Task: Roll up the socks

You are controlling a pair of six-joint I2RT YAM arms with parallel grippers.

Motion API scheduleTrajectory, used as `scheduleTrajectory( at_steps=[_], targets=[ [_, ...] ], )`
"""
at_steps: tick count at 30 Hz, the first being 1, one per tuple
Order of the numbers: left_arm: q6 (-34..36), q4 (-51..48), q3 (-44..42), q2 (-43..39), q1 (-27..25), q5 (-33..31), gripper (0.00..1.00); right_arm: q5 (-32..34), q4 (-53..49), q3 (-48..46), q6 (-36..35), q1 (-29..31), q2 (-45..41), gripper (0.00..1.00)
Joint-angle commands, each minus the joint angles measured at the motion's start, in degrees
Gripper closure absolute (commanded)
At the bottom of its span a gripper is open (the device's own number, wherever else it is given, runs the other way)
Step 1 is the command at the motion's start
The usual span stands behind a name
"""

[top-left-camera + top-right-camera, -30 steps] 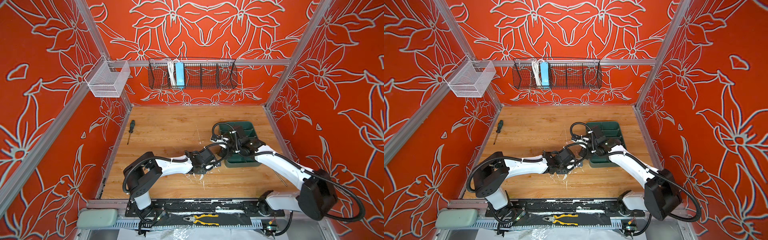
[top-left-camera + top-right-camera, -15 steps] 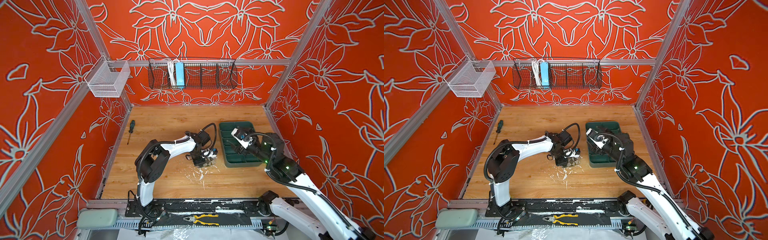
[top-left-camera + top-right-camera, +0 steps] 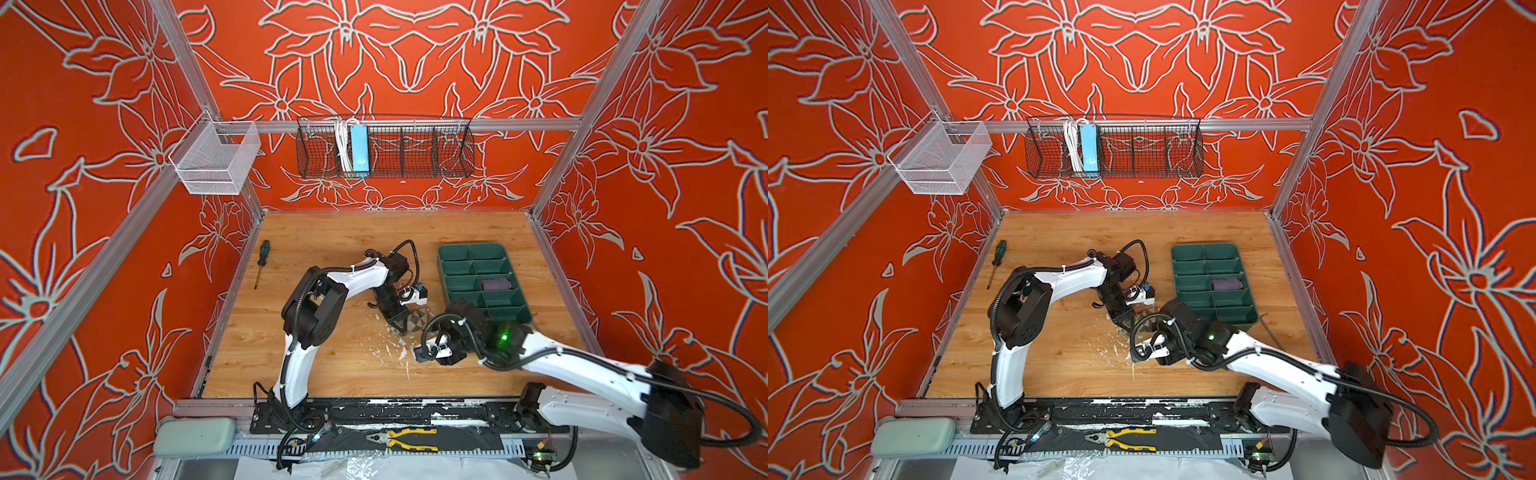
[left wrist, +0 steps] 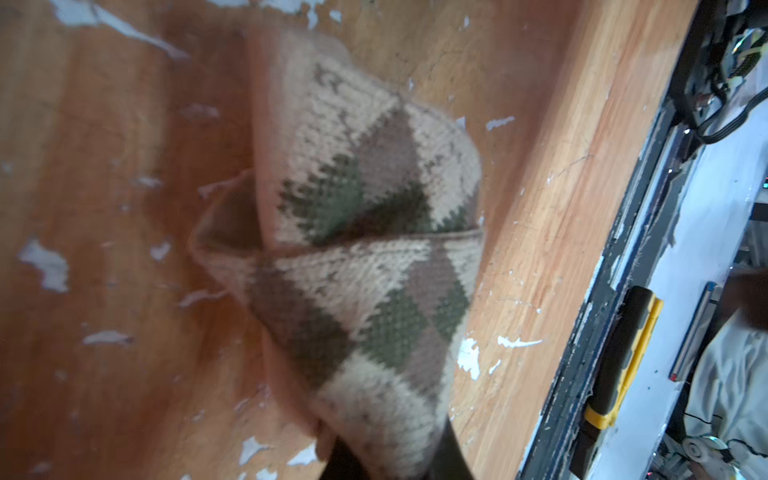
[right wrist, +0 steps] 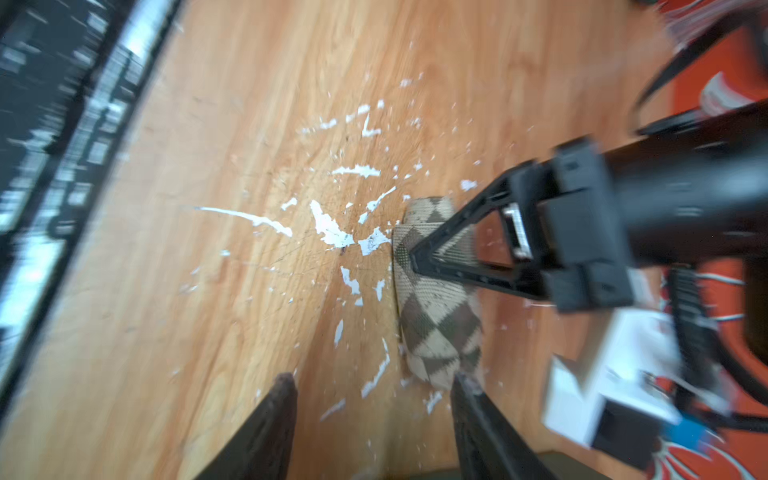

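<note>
The beige-olive argyle sock (image 4: 365, 266) lies folded in a bundle on the wooden table near its middle, seen in both top views (image 3: 413, 322) (image 3: 1145, 323). My left gripper (image 4: 395, 457) is shut on one end of it, its black jaws pressed against the fabric (image 5: 436, 316). My right gripper (image 5: 374, 380) hovers low beside the sock, open, with bare table between its fingers; one fingertip is close to the sock's end. In both top views the right wrist (image 3: 457, 332) hides those fingers. The purple sock (image 3: 494, 284) (image 3: 1226, 284) lies rolled in a compartment of the green tray (image 3: 444, 266).
White scratch marks (image 3: 386, 349) cover the table in front of the sock. A screwdriver (image 3: 262, 259) lies at the left edge. Pliers (image 3: 403, 438) rest on the front rail. A black wire basket (image 3: 384, 147) and a white one (image 3: 216, 160) hang on the walls.
My right arm has drawn back from over the green tray and dropped beside the argyle sock, jaws narrowing. The left arm raised its elbow while keeping hold of the sock.
</note>
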Motion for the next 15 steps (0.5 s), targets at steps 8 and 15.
scheduleTrajectory(
  at_steps=[8,15],
  targets=[
    [-0.58,-4.73,-1.96,4.39,-0.75,-2.02,1.0,10.04,23.56,2.19,-3.28,0.41,19.81,0.42],
    [-0.44,-5.23,-1.32,4.93,-0.78,-1.55,1.0,9.69,26.59,2.47,-1.0,0.41,24.91,0.48]
  ],
)
